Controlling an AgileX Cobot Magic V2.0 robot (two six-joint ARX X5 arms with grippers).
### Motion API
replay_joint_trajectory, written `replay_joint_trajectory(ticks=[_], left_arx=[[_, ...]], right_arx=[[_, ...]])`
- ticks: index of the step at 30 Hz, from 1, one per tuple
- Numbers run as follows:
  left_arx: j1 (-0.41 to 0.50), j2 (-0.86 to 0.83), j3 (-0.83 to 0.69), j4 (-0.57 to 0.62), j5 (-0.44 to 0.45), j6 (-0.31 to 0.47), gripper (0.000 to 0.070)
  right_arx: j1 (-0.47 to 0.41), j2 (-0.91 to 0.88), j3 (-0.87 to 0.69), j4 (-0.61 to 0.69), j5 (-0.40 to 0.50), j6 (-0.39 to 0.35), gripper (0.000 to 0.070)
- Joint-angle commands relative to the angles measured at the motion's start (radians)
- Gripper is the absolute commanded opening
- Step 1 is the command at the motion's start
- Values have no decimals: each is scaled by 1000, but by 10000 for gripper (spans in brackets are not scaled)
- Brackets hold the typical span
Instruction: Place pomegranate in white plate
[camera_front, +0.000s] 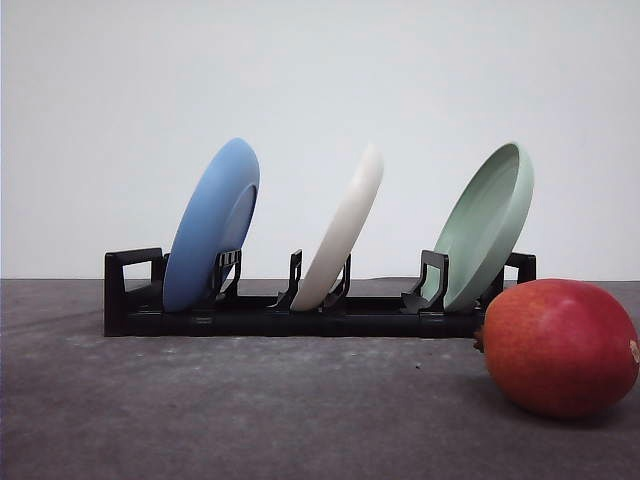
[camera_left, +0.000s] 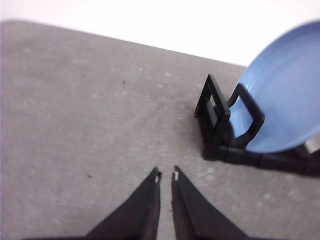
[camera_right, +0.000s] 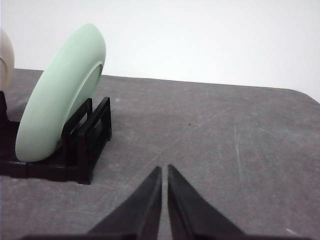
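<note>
Nothing is gripped yet: this looks like the start, before any reach. The pomegranate (camera_front: 560, 346) lies on the grey bench (camera_front: 250, 410) at about four o'clock in the front view, just in front of the rack (camera_front: 300, 315). The white plate (camera_front: 343, 228) stands tilted in the rack's middle slot, between the blue plate (camera_front: 212, 224) and pale green plate (camera_front: 487, 225). The left gripper (camera_left: 166, 176) and right gripper (camera_right: 164, 169) both show narrow, nearly closed, empty jaws over bare bench. Next, the right jaws probably must widen and reach the fruit; open bench surrounds it, though the green plate stands close behind.

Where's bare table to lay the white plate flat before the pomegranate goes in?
Bare table runs in front of the black rack, left of the pomegranate. It is crowded at the rack's right end, where the pomegranate sits close to the green plate. The white plate stands in the middle slot.
</note>
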Motion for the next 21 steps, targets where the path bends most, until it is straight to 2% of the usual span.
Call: replay_joint_trajectory(ticks=[1,4,6,9,11,14,21], left_arx=[[2,-1,-11,21,-3,-151,18],[2,-1,-11,99,-3,-161,11],[2,-1,-7,166,-3,-157,11],[3,-1,21,222,-5,-132,11],[3,-1,56,216,-5,-131,12],[3,7,134,150,-5,-131,12],[3,123,420,-176,-5,-50,12]], right_arx=[[-1,-2,-3,19,2,81,11],[-1,-2,4,36,2,198,9],[-1,-2,24,32,-1,248,9],[-1,-2,80,24,0,260,7],[-1,-1,133,-1,0,260,7],[-1,1,239,-97,3,259,6],[-1,96,514,-409,1,240,6]])
